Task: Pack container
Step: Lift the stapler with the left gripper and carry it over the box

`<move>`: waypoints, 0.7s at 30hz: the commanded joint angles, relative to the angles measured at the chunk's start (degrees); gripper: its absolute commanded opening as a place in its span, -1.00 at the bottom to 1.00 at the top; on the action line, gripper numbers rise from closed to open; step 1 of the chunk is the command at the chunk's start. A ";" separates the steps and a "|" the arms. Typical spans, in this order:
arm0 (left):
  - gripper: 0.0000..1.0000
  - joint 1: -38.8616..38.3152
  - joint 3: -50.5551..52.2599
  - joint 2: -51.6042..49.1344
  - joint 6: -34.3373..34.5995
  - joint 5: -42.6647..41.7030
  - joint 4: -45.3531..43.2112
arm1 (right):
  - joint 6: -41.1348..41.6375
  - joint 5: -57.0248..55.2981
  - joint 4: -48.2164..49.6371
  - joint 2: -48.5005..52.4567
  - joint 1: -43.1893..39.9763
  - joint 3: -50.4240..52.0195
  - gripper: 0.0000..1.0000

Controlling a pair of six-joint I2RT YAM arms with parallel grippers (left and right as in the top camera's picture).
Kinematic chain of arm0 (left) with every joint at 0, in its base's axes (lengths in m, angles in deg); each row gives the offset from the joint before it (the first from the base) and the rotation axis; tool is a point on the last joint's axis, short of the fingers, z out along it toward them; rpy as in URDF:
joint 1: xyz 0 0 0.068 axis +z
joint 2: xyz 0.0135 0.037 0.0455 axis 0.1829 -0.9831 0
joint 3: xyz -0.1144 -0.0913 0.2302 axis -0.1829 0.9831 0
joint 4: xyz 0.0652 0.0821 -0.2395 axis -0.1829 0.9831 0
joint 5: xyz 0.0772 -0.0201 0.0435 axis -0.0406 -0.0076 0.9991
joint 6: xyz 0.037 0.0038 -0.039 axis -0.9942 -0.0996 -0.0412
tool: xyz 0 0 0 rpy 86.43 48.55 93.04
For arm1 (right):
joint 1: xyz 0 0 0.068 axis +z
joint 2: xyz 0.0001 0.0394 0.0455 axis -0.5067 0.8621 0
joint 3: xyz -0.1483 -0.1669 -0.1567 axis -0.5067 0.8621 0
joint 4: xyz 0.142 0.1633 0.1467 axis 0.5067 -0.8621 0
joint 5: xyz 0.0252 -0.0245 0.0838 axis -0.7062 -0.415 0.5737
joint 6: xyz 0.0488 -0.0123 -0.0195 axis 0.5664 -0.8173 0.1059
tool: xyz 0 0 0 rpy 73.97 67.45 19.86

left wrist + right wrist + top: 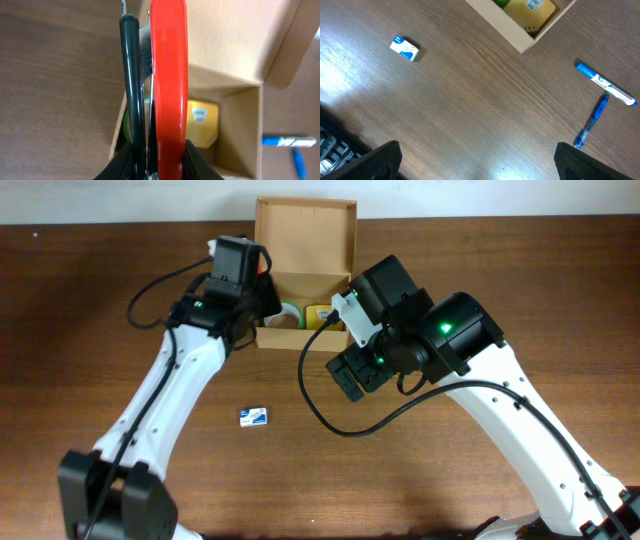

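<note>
One dark wooden table [300, 480] fills your overhead view, and both arms reach up across it from the bottom corners. Your right arm [520, 410] is the bulkier shape, coming in from the lower right. Your left arm [170, 390] rises from the lower left.

The container [305, 280] sits at the top centre of the overhead frame. Its flap lid is folded open toward the top edge, so you can see inside.

Your left claw [159, 167] hangs over the container's left wall. It is closed on a thin upright tool [169, 75] with one red bar and one black bar, metal showing between them. I cannot tell what kind of tool it is.

Your right claw [480, 160] hovers above bare table just right of the container. Its fingers are spread wide at the two bottom corners of the right wrist view, with nothing between them.

Inside the container, a pale roll of tape [287, 315] lies to the left and a yellow cube [322, 315] just beside it to the right.

In the right wrist view a blue-and-white marker [605, 84] lies at the right edge, a blue pen [592, 120] just below it. A small white-and-blue box [254, 416] lies alone below the container, well apart from it.
</note>
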 commanded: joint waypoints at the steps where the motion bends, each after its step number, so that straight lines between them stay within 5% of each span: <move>1: -0.96 -0.81 -3.98 -3.63 -11.56 -2.62 0.83 | 0.33 0.33 -0.02 -1.14 -0.02 -1.18 0.98; 13: -0.97 -1.38 -8.11 -5.51 -57.07 -6.45 0.83 | 0.31 0.31 -0.02 -1.14 -0.02 -1.18 0.98; 21: -0.97 -1.38 -8.11 -6.14 -67.93 -10.54 0.44 | 0.31 0.31 -0.02 -1.14 -0.02 -1.18 0.98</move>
